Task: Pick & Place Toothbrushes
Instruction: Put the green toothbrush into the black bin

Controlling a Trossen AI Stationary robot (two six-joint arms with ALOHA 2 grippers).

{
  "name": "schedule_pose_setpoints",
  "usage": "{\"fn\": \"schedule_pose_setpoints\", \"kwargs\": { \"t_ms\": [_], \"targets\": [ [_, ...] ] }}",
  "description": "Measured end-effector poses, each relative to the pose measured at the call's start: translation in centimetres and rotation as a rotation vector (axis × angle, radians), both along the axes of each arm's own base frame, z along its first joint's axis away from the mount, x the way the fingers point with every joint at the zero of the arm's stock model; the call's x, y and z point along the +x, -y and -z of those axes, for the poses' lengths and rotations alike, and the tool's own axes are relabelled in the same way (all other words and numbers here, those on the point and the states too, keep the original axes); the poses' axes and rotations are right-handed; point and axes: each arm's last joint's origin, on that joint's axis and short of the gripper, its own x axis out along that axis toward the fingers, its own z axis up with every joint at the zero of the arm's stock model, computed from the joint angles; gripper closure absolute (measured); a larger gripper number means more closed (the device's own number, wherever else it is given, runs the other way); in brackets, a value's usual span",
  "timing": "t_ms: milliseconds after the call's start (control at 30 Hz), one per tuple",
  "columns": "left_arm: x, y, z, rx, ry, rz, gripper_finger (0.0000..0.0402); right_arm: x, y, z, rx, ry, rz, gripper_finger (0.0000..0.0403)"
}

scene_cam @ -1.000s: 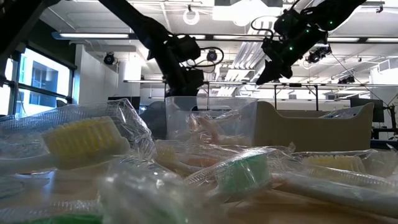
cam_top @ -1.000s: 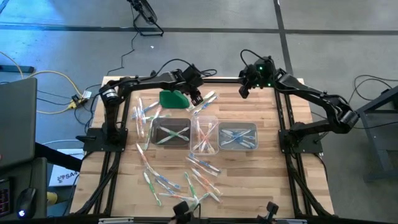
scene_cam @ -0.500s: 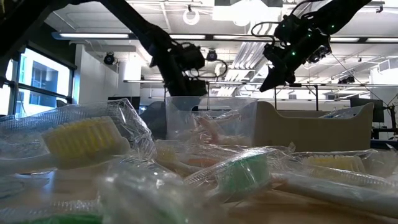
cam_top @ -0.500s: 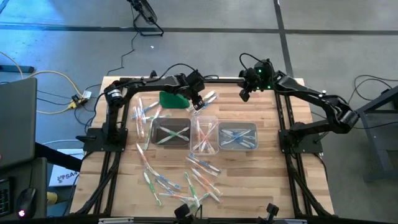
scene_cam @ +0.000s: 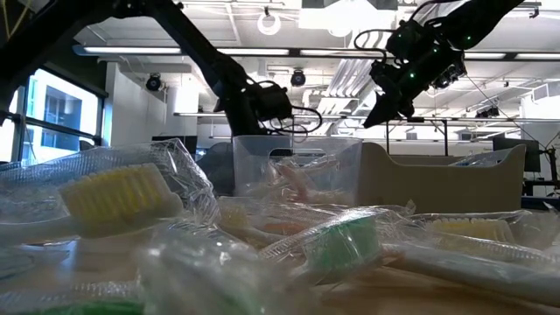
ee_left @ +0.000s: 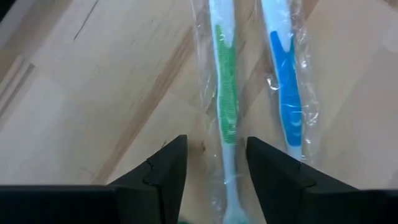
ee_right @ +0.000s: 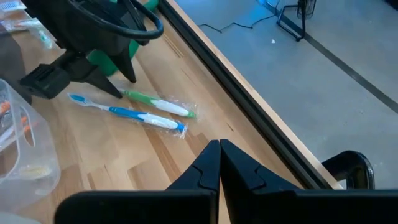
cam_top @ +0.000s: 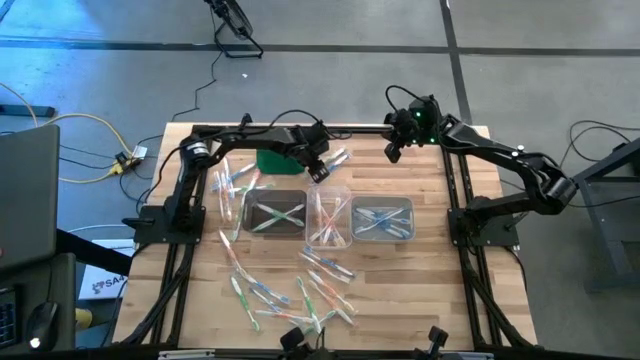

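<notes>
The left gripper (ee_left: 211, 171) is held apart over a green toothbrush (ee_left: 226, 106). At its 3 o'clock, the right gripper (ee_right: 219, 163) is kept together, empty.

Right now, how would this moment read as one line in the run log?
left gripper: open, straddling green toothbrush | blue toothbrush: beside it | right gripper: shut, waiting at far edge

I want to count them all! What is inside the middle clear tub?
The middle tub holds orange-pink toothbrushes, crossed over each other. How many cannot be told; some lie under others.
</notes>
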Motion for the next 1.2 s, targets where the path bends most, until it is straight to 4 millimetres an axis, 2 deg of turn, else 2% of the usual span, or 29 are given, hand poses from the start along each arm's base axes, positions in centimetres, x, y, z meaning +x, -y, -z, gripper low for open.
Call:
{"fn": "schedule_pose_setpoints", "kwargs": {
  "t_ms": [233, 333, 700, 833, 967, 1200],
  "targets": [
    [0.0, 0.0, 0.1, 0.003, -0.002, 0.000, 0.0242, 0.0, 0.0, 0.0, -0.002, 0.002, 0.001, 0.0401],
    [0.0, 0.0, 0.1, 0.006, -0.005, 0.005, 0.0255, 0.0, 0.1, -0.1, -0.008, 0.008, 0.001, 0.0401],
    [0.2, 0.0, -0.1, -0.045, 0.033, 0.027, 0.0390, 0.1, 0.1, -0.2, -0.008, 0.020, 0.005, 0.0401],
    [0.8, 0.0, -1.4, -0.061, 0.087, 0.058, 0.0397, 0.1, 0.1, -0.2, 0.003, 0.027, 0.016, 0.0401],
    [1.3, -0.5, -3.5, 0.008, 0.120, 0.103, 0.0401, 0.1, 0.1, -0.2, 0.023, 0.039, 0.034, 0.0401],
    [1.6, -1.1, -7.7, 0.074, 0.062, 0.180, 0.0401, 0.1, 0.1, -0.2, 0.026, 0.044, 0.037, 0.0401]
  ]
}}
